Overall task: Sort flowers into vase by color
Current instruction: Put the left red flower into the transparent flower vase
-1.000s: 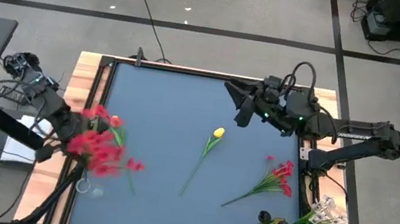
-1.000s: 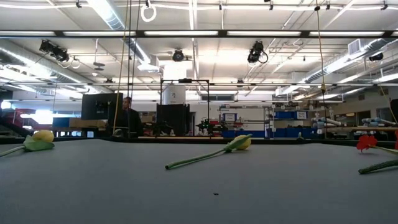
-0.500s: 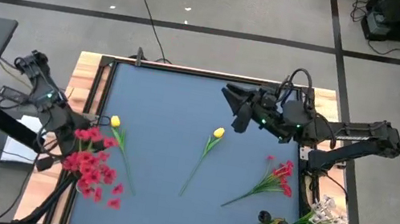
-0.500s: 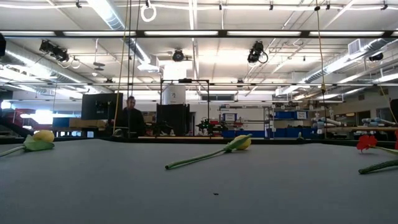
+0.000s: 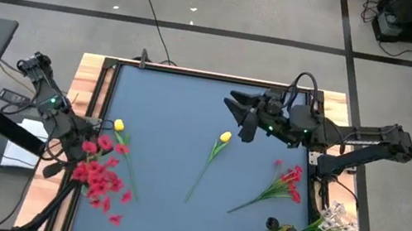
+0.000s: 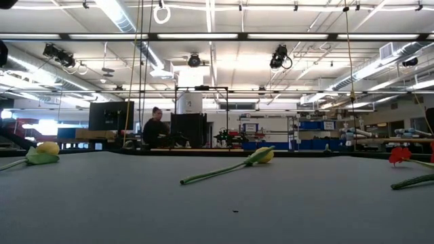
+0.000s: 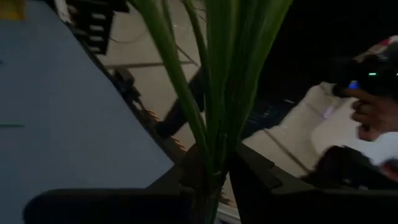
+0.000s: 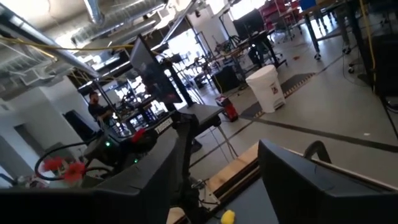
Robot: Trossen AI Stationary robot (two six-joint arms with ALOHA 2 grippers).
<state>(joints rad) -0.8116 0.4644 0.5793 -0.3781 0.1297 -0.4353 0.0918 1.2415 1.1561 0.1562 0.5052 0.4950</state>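
Observation:
My left gripper is at the table's left edge, shut on a bunch of red blossom clusters, whose blossoms spread over the near left part of the table. A yellow tulip lies just beyond it, and a second yellow tulip lies mid-table on its stem. Both tulips also show in the low view. Another red cluster lies at the right. My right gripper is open and empty, in the air over the far right part, beyond the middle tulip. My left gripper pinches the bunch's green stems between its two fingers, several stems together. The stems run out past the fingertips. The blossoms fan out toward the table's near edge. Whether they touch the table, I cannot tell.
White blossom sprays and a dark bud are at the near right corner. The table has a wooden frame. A person is in the room beyond the far edge. Bare table lies at the far left and middle.
My left gripper has turned at the table's left edge. The red bunch has swung from beside it toward the near edge, uncovering the yellow tulip on the left. My right gripper has drifted slightly toward the middle tulip and stays open.

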